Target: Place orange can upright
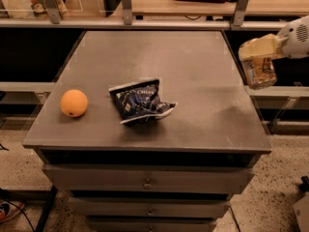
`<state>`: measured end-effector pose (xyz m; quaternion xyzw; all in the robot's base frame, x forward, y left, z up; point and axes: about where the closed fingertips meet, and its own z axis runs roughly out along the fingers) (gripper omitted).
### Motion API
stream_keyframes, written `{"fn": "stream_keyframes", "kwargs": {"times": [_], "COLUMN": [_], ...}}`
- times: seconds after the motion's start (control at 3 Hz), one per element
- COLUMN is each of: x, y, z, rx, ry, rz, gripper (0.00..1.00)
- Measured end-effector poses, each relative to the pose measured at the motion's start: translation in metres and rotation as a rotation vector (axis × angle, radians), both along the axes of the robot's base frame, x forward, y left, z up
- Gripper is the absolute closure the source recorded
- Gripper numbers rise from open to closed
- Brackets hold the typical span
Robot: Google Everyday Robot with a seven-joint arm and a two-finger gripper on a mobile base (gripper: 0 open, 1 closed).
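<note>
While clamped on the can [261, 76], the claw [258, 63] hangs by the surface's [193, 52] right edge | orange [74, 103] near left edge | chip bag [141, 102] mid-surface

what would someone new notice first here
The gripper at the far right draws the eye: it holds a small shiny orange-gold metal drink can in the air by the right edge of the grey metal drawer cabinet. On the cabinet top, a crumpled dark blue chip bag lies near the middle and a round matte orange fruit sits at the left.
</note>
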<state>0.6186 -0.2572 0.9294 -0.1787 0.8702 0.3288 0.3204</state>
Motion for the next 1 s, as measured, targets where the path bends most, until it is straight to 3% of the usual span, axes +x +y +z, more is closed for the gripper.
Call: {"fn": "stream_keyframes", "kwargs": {"times": [0.33, 0.67, 1.0], "x": [-0.03, -0.056, -0.056], "y": [0.001, 0.0, 0.0], "z": [0.042, 0.072, 0.072], "rx": [0.057, 0.117, 0.117], "ry": [-0.1, -0.236, -0.235], "rz": [0.067, 0.122, 0.122], "gripper": [1.0, 1.0, 1.0]}}
